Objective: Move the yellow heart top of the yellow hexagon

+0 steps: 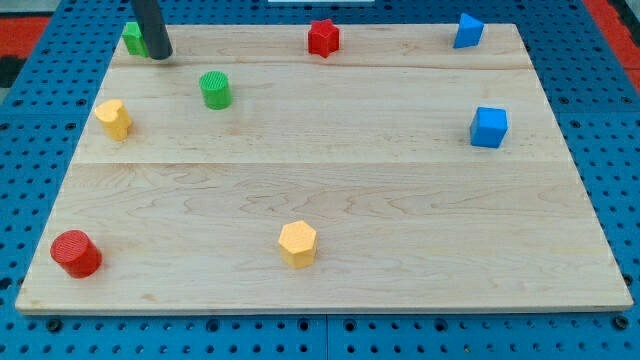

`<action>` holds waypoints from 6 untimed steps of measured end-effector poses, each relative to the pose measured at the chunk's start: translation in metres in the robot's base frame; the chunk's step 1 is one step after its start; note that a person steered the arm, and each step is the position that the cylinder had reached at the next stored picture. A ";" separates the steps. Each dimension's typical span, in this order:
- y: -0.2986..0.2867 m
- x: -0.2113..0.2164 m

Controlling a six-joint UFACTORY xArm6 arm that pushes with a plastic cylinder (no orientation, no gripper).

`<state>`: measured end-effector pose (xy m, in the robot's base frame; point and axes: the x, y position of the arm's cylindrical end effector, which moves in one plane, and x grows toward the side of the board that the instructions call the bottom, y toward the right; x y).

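The yellow heart [113,118] sits near the board's left edge, in the upper half of the view. The yellow hexagon [297,243] sits near the bottom edge, a little left of centre. They are far apart. My tip [160,55] is at the top left corner, touching or just beside a green block [133,38] that the rod partly hides. The tip is above and to the right of the yellow heart, well apart from it.
A green cylinder [215,89] stands to the right of the heart. A red cylinder [76,253] is at the bottom left. A red star [323,38] is at top centre. Two blue blocks are at the right [467,31] [489,127]. The wooden board [350,190] ends in perforated blue.
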<state>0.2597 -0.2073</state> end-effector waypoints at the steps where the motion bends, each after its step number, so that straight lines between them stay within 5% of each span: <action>1: 0.016 0.002; 6: -0.066 0.068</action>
<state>0.3276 -0.2737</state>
